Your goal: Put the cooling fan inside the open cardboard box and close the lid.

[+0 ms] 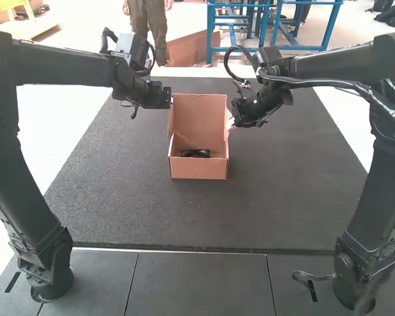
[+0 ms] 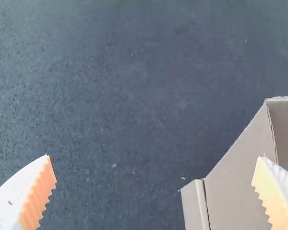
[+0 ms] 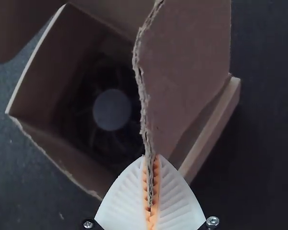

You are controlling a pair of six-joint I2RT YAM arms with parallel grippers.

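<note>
I count one cardboard box (image 1: 197, 168), one cooling fan (image 1: 196, 153) and two pincers. The fan lies flat on the box bottom, lower than both pincers and between them. My right pincer (image 1: 237, 122) is pinching the edge of the box's right flap (image 3: 182, 72); my left pincer (image 1: 167, 99) is spread wide just beside the left flap (image 2: 240, 177).

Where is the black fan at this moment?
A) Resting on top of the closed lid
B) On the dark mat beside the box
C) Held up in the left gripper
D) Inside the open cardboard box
D: the cooling fan lies flat on the bottom of the open cardboard box, while the right gripper pinches only a flap of the box.
</note>
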